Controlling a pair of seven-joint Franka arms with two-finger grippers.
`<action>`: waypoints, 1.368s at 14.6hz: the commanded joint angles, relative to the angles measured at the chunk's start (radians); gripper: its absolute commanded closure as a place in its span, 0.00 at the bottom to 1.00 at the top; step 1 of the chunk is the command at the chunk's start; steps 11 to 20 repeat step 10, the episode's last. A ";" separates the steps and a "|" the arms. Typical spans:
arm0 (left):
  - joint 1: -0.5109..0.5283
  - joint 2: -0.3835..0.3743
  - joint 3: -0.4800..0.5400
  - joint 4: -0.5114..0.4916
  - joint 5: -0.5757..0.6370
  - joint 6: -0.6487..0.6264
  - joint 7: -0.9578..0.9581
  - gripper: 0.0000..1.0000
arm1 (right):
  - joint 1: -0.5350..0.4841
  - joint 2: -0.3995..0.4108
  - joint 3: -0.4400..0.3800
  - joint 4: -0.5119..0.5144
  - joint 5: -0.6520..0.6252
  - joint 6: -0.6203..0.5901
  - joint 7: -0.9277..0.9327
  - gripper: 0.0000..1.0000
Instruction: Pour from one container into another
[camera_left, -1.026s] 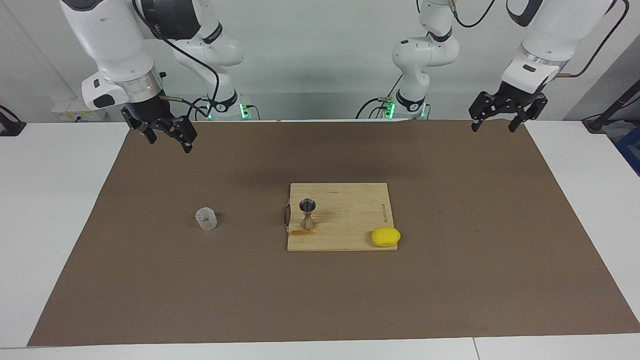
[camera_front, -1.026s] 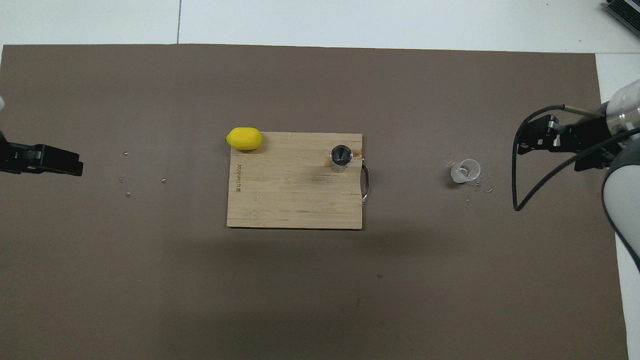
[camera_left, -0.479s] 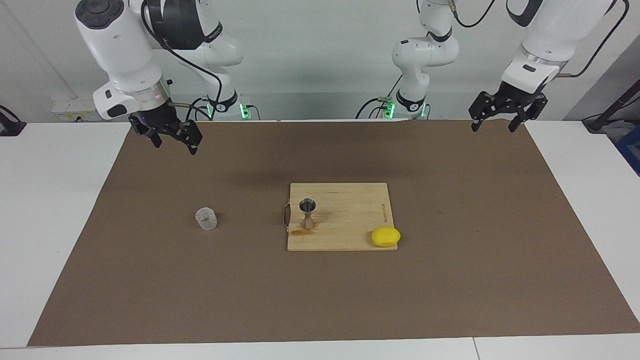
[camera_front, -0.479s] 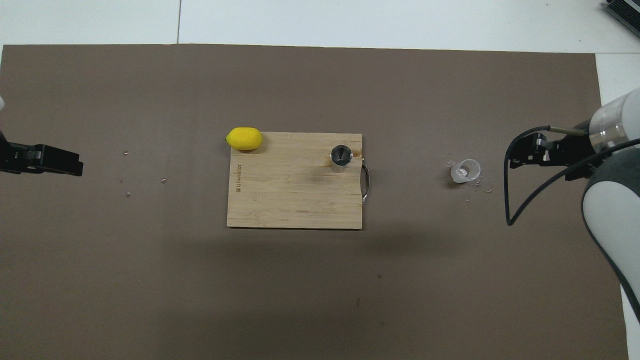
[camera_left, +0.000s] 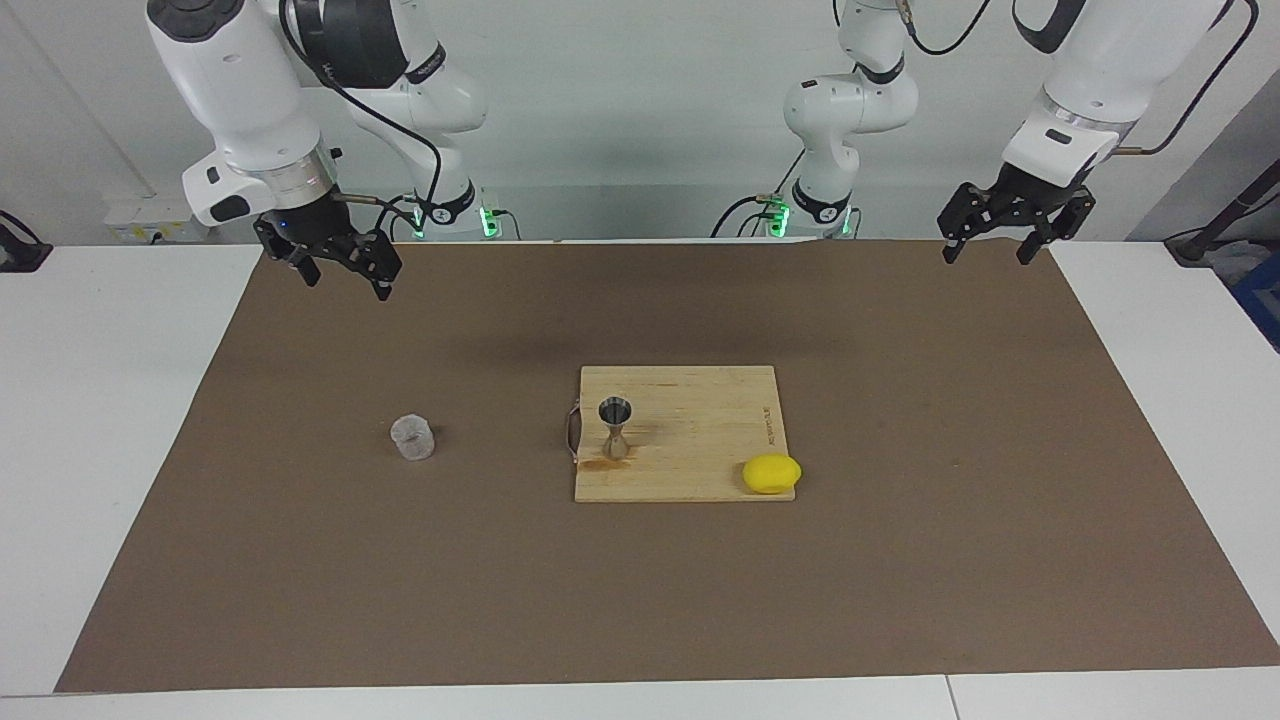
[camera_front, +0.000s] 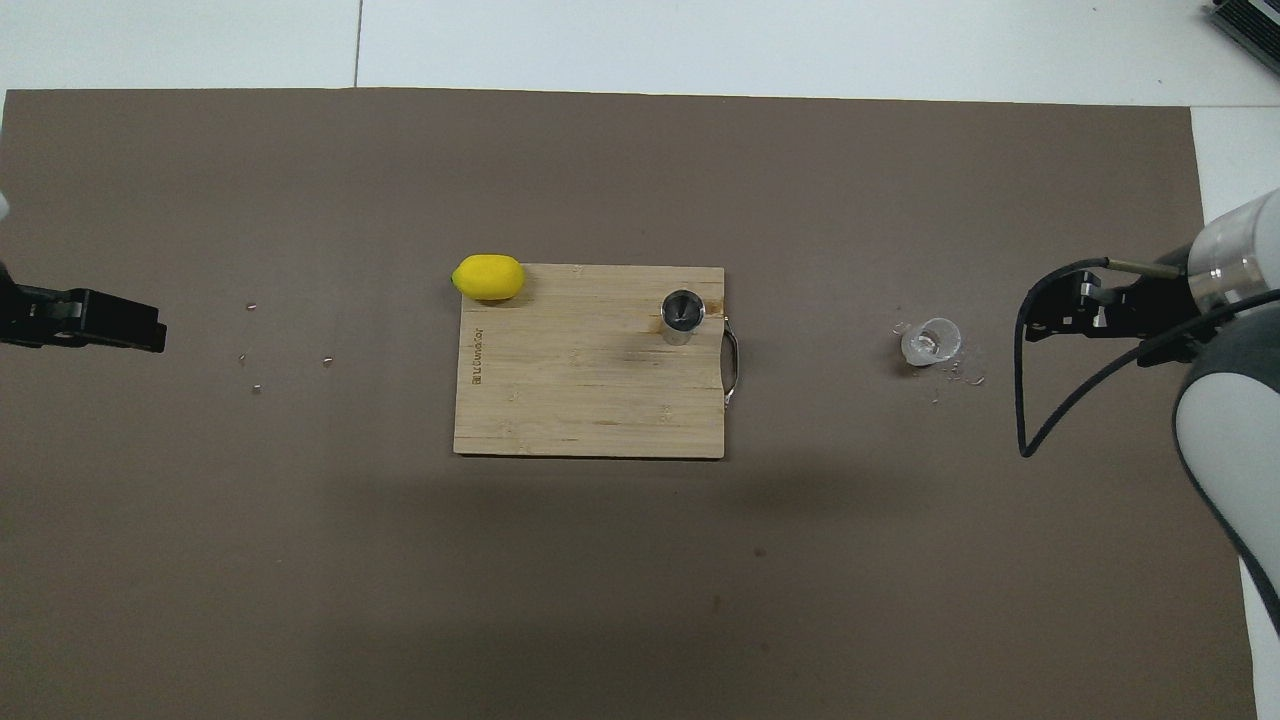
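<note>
A brown paper-like mat (camera_left: 900, 560) covers most of the white table (camera_left: 100, 400), leaving bare white strips at both sides and along the bottom of the facing view. Wide stretches of mat lie open around everything.

At frame centre sits a pale rectangular bamboo cutting board (camera_left: 700, 420) (camera_front: 560, 400) with a thin metal handle (camera_left: 571, 432) on its short edge. The silvery steel hourglass-shaped jigger (camera_left: 614, 428) (camera_front: 683, 317) stands upright on the board near that handle. A smooth yellow lemon (camera_left: 771, 473) (camera_front: 488, 277) rests at the board's corner, partly overhanging the edge. The small clear textured glass cup (camera_left: 413, 438) (camera_front: 931, 341) stands alone on the mat at centre left of the facing view, well apart from the board.

The right gripper (camera_left: 335, 262) (camera_front: 1050, 310) hangs in the air at the upper left of the facing view, over the mat's edge, its black fingers spread wide and holding nothing. The left gripper (camera_left: 1000, 240) waits at the upper right over the mat's corner, also spread and empty.

The facing view shows the jigger's waisted profile and a brownish stain at its foot; the overhead view shows only its round open mouth, plus small pale specks scattered beside the cup (camera_front: 960, 375) and on the mat at centre left of that view (camera_front: 255, 387). There the left gripper (camera_front: 130, 330) appears as a dark bar at the frame's left edge.
</note>
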 joint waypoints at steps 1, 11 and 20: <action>0.003 -0.021 -0.002 -0.025 0.010 0.000 -0.007 0.00 | -0.007 -0.033 0.008 -0.032 0.003 0.006 -0.019 0.00; 0.003 -0.021 -0.002 -0.025 0.010 0.000 -0.007 0.00 | -0.007 -0.027 0.008 -0.029 0.033 0.035 -0.032 0.00; 0.003 -0.021 -0.002 -0.025 0.010 0.000 -0.007 0.00 | -0.007 -0.027 0.008 -0.029 0.033 0.035 -0.032 0.00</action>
